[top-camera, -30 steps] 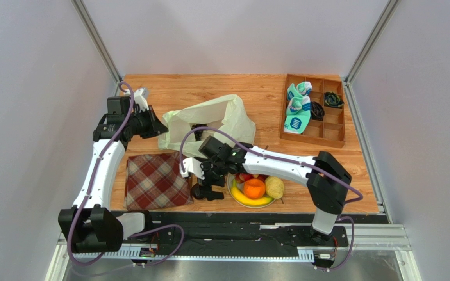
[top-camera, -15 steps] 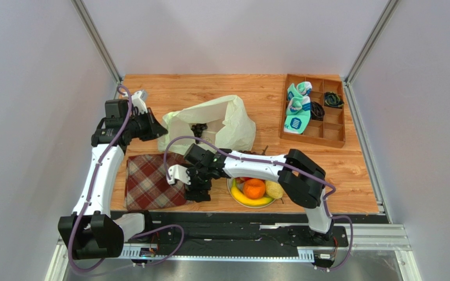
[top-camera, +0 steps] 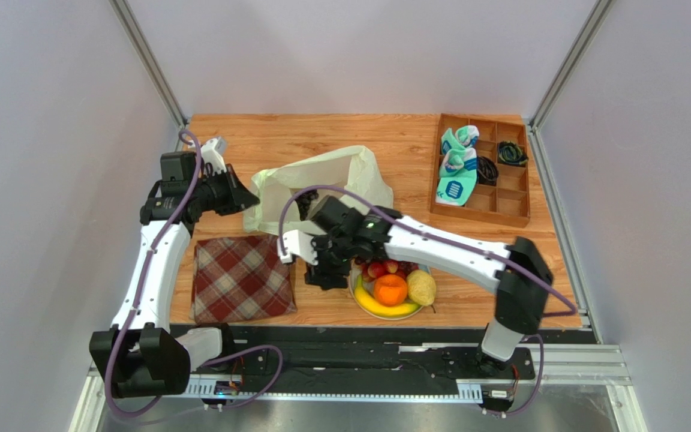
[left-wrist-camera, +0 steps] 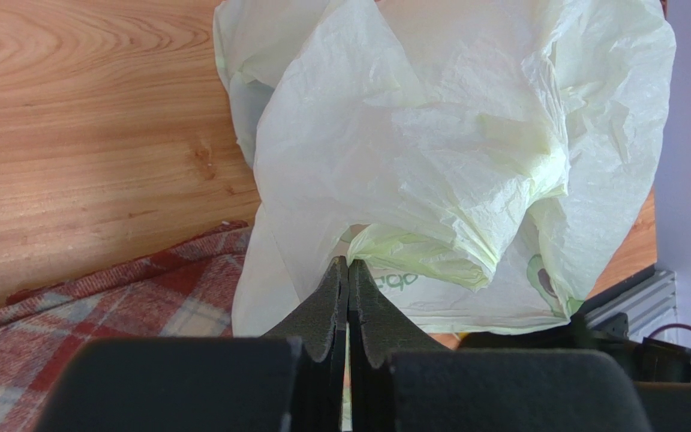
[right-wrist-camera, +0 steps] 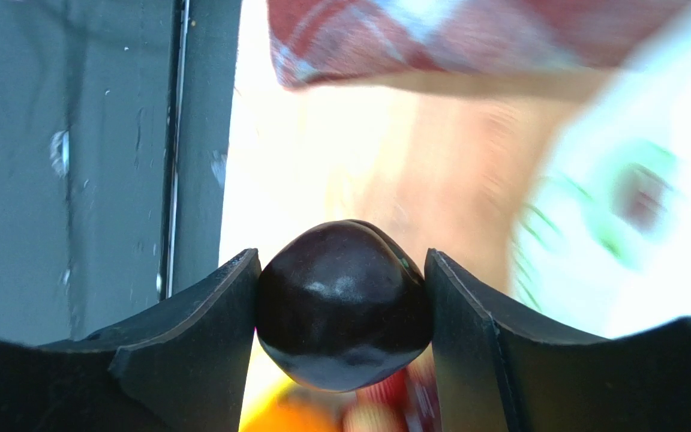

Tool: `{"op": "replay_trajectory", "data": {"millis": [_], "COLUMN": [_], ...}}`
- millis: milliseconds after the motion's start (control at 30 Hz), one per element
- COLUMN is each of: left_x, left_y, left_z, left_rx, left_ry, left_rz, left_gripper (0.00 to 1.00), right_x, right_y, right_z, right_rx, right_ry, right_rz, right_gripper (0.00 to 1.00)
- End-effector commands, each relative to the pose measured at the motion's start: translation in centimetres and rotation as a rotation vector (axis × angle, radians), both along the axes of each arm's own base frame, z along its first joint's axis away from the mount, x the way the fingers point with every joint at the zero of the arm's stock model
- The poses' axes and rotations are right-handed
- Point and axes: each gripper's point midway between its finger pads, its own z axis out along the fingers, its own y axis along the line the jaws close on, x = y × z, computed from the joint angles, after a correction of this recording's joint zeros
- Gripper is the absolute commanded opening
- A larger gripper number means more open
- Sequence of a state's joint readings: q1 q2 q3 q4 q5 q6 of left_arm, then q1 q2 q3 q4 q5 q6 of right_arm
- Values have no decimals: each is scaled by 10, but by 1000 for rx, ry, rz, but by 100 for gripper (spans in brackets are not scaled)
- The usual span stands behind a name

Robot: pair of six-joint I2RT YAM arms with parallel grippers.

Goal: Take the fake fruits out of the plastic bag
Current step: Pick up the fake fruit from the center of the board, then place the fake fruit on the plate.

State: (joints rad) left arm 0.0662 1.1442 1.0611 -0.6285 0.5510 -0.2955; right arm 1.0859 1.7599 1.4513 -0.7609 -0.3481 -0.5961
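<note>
Wooden table, left pincer pinching one plastic bag, right pincer clamping one dark plum

plastic bag: inside hidden behind own folds; green print half covered by a crease.
plaid cloth: blurred and cut off by the top edge in the right wrist view.
fruits under the dark plum: blurred to orange and red smears, cut off below.
plate: left rim hidden under the right gripper.
tray contents: small but can be made out.
</note>
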Motion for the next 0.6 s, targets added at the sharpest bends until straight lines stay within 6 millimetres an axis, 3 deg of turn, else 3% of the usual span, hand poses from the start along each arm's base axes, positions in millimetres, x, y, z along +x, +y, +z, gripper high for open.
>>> {"op": "replay_trajectory", "data": {"millis": [0,167,233,300,433,533,567], "left_x": [9,11,13,15,18,17,17], "left_y": [-3,-5,-4,-4,-4,-4,-4], "left_z": [12,12,14,13,15,16,15], "left_rx": [-27,-42,-42,-42,-46,-42,-41], "left_ry": [-42,-32,-35,-33,-32,-26,-27], "left_rz": [-9,-12,-11,-9,-11,-13,-14], "left_gripper": [0,0,0,0,0,0,0], "right_x": [-2,11,7,5,15,30,32], "right_y": [-53,-113,-130,-136,-142,-142,-144], "right_z": [51,47,41,39,14,3,1], "right_rx": [9,-67,-84,-77,-122,-134,-139], "right_ry": [-85,-106,-113,-128,-158,-206,-218], "right_rz": [-8,-78,-79,-69,-120,-191,-199], "right_gripper": [41,42,44,46,46,55,64]}}
